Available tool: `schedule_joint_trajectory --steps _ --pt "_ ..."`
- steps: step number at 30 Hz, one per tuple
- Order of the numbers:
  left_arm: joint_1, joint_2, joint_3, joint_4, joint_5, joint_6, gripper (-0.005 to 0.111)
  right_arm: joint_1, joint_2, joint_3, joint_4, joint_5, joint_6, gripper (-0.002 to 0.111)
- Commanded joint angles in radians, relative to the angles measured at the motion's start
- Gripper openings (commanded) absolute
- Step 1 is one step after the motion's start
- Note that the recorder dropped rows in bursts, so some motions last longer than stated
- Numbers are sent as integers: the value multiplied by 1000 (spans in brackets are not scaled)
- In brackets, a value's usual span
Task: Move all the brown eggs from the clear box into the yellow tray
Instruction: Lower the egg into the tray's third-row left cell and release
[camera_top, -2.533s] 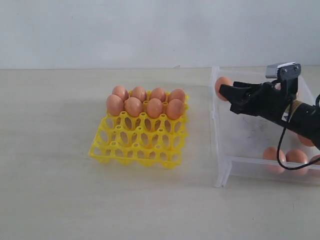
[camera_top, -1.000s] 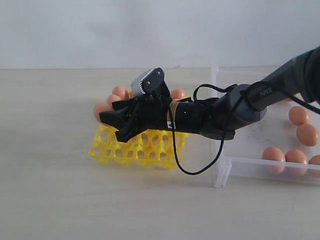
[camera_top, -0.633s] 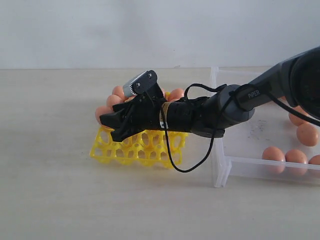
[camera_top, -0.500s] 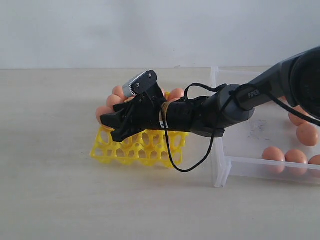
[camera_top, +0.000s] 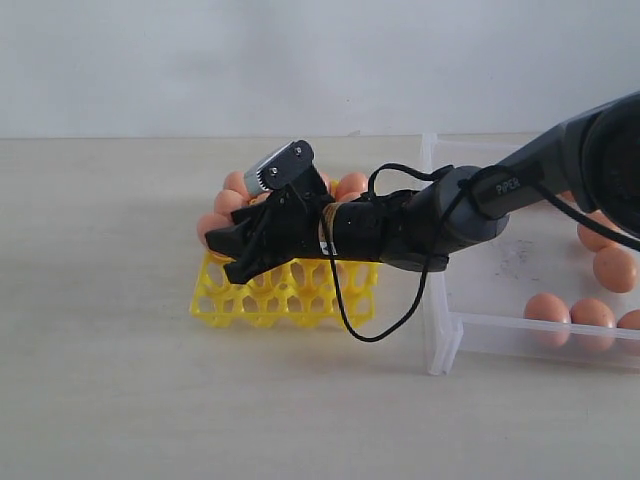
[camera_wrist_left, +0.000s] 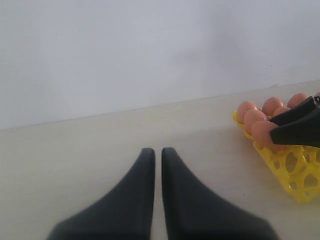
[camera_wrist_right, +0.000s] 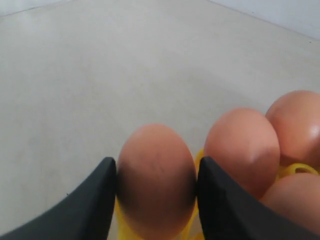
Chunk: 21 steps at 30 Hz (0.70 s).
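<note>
Exterior view: "PiPER" on arm (camera_top: 455, 215); fingers (camera_top: 232, 240) pinch brown egg (camera_top: 210, 224).

Ext. cam sits raised, looking down at the table (camera_top: 100, 400), facing a white wall (camera_top: 300, 60); mid-range, most of the scene in frame. L wrist cam looks out along the L gripper (camera_wrist_left: 156, 152), low over the tabletop, w/ the yellow tray (camera_wrist_left: 292, 172) ahead & off to one side. R wrist cam is v. close, right behind a brown egg (camera_wrist_right: 156, 175). All 3 views share the tray's egg-filled corner.
</note>
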<state>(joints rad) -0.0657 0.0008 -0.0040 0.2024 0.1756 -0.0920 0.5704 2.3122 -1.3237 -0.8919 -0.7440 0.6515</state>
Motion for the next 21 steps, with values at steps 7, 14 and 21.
schedule_joint_trajectory --steps 7,14,21 --pt "-5 -1 4 -2 -3 -5 4 -2 3 7 -10 67 19 43" --pt "-5 -1 4 -2 -3 -5 4 -2 3 7 -10 67 7 61" --pt "-5 -1 4 -2 -3 -5 4 -2 3 7 -10 80 -12 73"
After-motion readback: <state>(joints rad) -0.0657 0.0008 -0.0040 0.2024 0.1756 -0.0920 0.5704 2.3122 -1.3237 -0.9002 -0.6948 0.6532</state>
